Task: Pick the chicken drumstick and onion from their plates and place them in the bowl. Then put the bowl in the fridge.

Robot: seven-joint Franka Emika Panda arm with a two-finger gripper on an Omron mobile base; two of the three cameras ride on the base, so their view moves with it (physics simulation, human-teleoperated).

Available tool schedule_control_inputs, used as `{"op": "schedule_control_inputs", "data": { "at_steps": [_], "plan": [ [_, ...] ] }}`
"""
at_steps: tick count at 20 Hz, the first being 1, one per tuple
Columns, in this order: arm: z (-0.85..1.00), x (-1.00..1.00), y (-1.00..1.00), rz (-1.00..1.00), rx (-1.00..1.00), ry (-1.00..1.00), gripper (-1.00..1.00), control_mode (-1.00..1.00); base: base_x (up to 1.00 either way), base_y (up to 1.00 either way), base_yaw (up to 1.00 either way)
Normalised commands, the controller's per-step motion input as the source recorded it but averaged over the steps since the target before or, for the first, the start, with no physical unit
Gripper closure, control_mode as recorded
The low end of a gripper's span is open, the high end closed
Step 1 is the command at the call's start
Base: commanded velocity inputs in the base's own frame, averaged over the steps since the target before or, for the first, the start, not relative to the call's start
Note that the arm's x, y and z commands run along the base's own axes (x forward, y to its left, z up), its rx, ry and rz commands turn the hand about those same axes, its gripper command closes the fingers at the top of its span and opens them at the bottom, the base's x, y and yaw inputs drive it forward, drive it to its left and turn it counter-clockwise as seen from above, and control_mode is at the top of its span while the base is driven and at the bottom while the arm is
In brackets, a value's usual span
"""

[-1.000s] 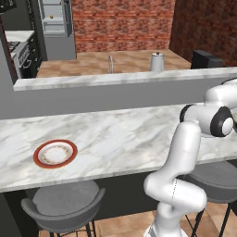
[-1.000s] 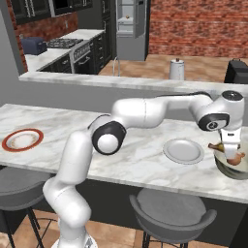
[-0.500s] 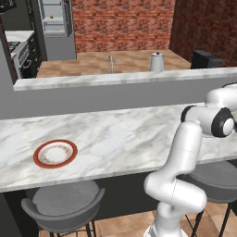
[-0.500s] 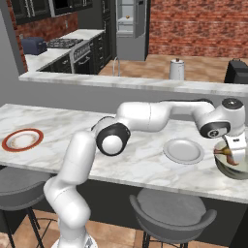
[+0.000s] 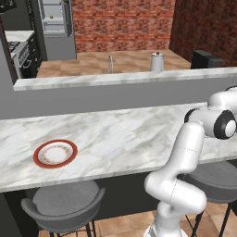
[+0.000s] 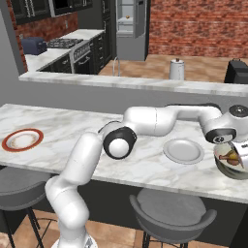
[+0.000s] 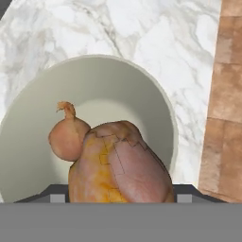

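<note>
The pale bowl [image 7: 33,118] stands near the right end of the marble counter, also seen from the right base camera as the bowl [image 6: 226,172]. Inside it lies the onion [image 7: 68,137], and the golden-brown chicken drumstick [image 7: 123,165] rests against it. My gripper [image 7: 120,194] is down in the bowl, shut on the chicken drumstick [image 6: 228,157], with only small dark bits of its fingers showing on either side. A red-rimmed plate [image 5: 55,153] lies empty at the counter's left, seen too as the plate [image 6: 22,139]. The silver fridge [image 5: 55,28] stands far back, the same fridge [image 6: 131,24].
An empty grey plate [image 6: 183,150] lies just left of the bowl. The counter's end and brown floor [image 7: 227,94] are close beside the bowl. A raised ledge [image 5: 115,79] runs behind the counter, with a kettle [image 6: 177,69] beyond. Stools [image 5: 62,206] stand under the front edge.
The hand has moved right and down, carrying the drumstick from above the bowl's rim into the bowl. The jaws have kept the same width.
</note>
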Motion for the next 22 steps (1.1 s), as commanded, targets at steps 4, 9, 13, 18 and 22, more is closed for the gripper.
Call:
{"op": "schedule_control_inputs", "data": {
  "at_steps": [4, 9, 13, 18, 22],
  "plan": [
    [0.00, 0.15, -0.17, 0.09, 0.00, 0.14, 1.00, -1.00, 0.00, 0.00, 0.00],
    [0.00, 0.09, -0.17, 0.07, 0.00, 0.19, 1.00, -1.00, 0.00, 0.00, 0.00],
    [0.00, 0.03, -0.11, 0.06, 0.00, 0.19, 1.00, -1.00, 0.00, 0.00, 0.00],
    [0.00, 0.01, -0.08, 0.05, 0.03, 0.11, 1.00, -1.00, 0.00, 0.00, 0.00],
    [0.00, 0.04, -0.01, 0.01, 0.11, 0.05, 1.00, -1.00, 0.00, 0.00, 0.00]
  ]
}}
